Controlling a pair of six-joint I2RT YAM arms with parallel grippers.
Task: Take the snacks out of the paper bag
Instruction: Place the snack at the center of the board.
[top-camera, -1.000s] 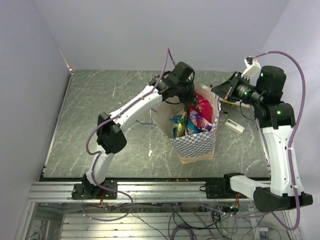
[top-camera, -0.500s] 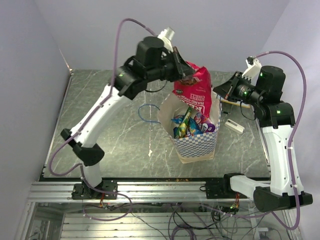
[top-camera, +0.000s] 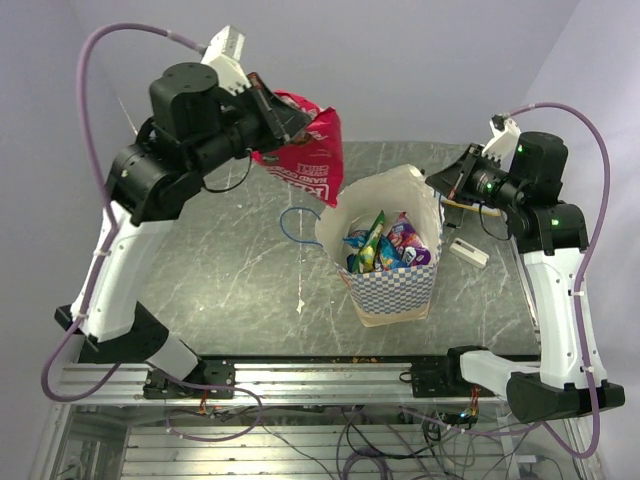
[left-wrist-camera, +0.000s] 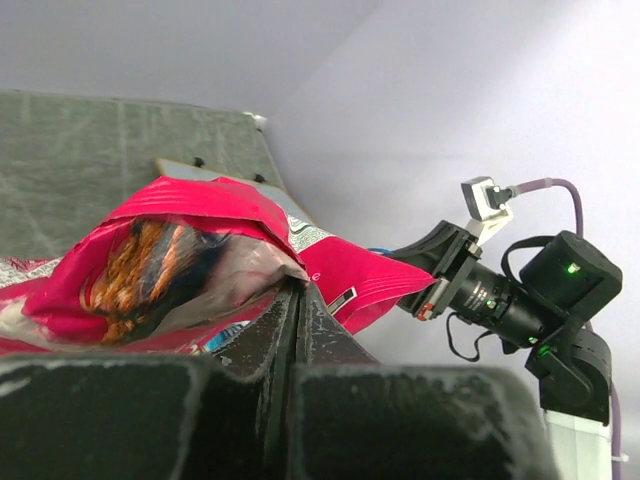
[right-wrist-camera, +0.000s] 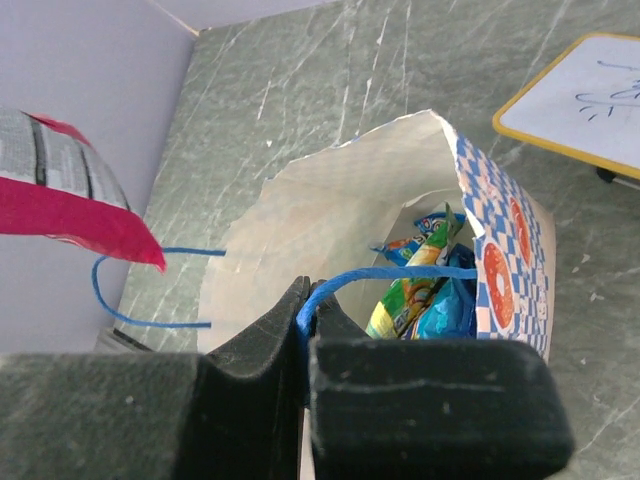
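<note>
Seen from above, the left gripper (top-camera: 290, 125) is raised high over the back middle of the table (top-camera: 200, 260). It holds a red packet (top-camera: 305, 155) well apart from the paper bag (top-camera: 395, 290). The bag stands upright near the table's middle with more packets (top-camera: 385, 245) inside, and a white block (top-camera: 468, 250) lies just to its right. Only the left wrist view shows those jaws pressed together on the packet's crumpled edge. The packet carries white lettering that includes the words 'HAND COOKED'. The right wrist view shows what the overhead one hides: the right gripper (right-wrist-camera: 305, 300) is clamped on the bag's thin blue cord handle (right-wrist-camera: 400, 272) at the rim. It also shows the bag's mouth gaping over a green packet (right-wrist-camera: 405, 290) and a blue packet (right-wrist-camera: 450, 305), and a yellow-edged whiteboard (right-wrist-camera: 590, 100) with unreadable blue scribbles.
</note>
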